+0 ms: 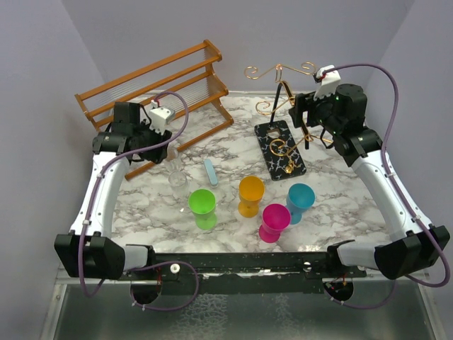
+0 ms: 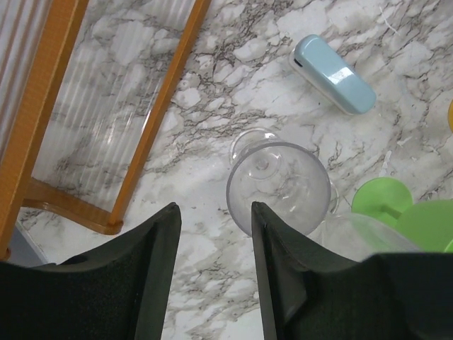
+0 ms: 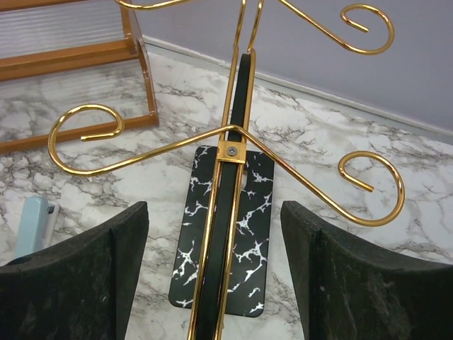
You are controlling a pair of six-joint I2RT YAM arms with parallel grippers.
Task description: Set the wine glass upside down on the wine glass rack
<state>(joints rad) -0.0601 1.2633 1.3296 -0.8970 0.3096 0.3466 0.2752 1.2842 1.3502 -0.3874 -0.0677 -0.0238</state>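
The clear wine glass (image 1: 175,174) rests on the marble table between the arms. In the left wrist view the wine glass (image 2: 279,188) sits just beyond the right fingertip, outside the gap. My left gripper (image 2: 216,237) is open, with only marble between its fingers (image 2: 152,276). It hangs just behind the glass (image 1: 164,147). The wine glass rack (image 1: 280,147) stands at the back right, gold wire arms on a slanted black post. My right gripper (image 1: 304,117) is open and straddles the post (image 3: 225,234) without touching it.
A brown wooden slatted shelf (image 1: 156,92) stands at the back left. A pale blue oblong object (image 1: 209,171) lies beside the glass. Green (image 1: 203,205), orange (image 1: 250,195), pink (image 1: 274,221) and blue (image 1: 300,200) cups stand in the front middle.
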